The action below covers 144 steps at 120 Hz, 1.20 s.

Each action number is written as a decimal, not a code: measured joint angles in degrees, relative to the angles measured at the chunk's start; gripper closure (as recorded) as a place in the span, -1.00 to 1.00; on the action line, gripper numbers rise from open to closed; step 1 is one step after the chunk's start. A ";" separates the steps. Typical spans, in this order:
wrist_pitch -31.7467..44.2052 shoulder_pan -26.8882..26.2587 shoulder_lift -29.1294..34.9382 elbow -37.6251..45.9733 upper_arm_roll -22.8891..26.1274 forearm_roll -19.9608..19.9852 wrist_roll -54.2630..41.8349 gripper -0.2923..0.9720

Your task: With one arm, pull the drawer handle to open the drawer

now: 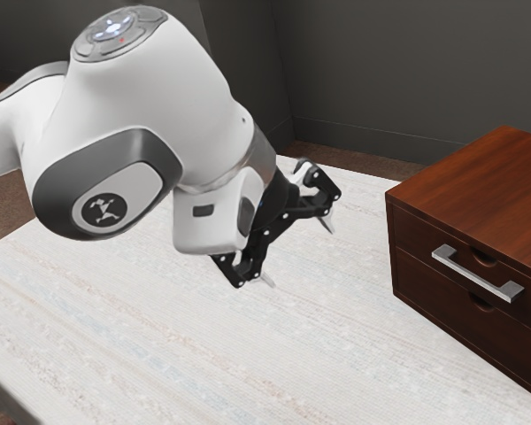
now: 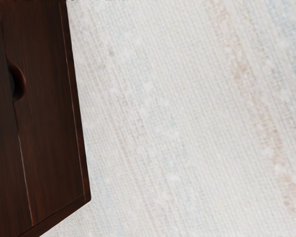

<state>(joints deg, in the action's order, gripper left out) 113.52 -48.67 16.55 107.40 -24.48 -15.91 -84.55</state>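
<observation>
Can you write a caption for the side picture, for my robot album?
Open gripper hovers above the table, well apart from the cabinet's silver handle.

Arm (image 1: 142, 115) enters from the exterior view's left, wrist pitched down toward the right. Gripper (image 1: 297, 252) hangs above the surface, fingers (image 1: 323, 188) spread wide apart.

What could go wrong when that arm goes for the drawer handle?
The gripper hangs open above the table, well apart from the handle. That handle is a slim bar close against the drawer, so the gripper might hit the wood or close beside the bar. The cabinet seems merely to stand on the table, so a pull could drag it along rather than open the drawer.
</observation>
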 joint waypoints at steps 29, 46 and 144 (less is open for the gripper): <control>3.45 5.64 -0.75 2.74 7.31 0.47 -2.44 -0.54; 6.08 4.94 -2.71 2.83 7.55 1.39 -3.15 -0.54; 15.18 4.08 -17.71 -5.51 7.52 7.57 -4.88 -0.54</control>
<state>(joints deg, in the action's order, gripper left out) 128.70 -44.59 -1.16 101.90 -16.96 -8.34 -89.43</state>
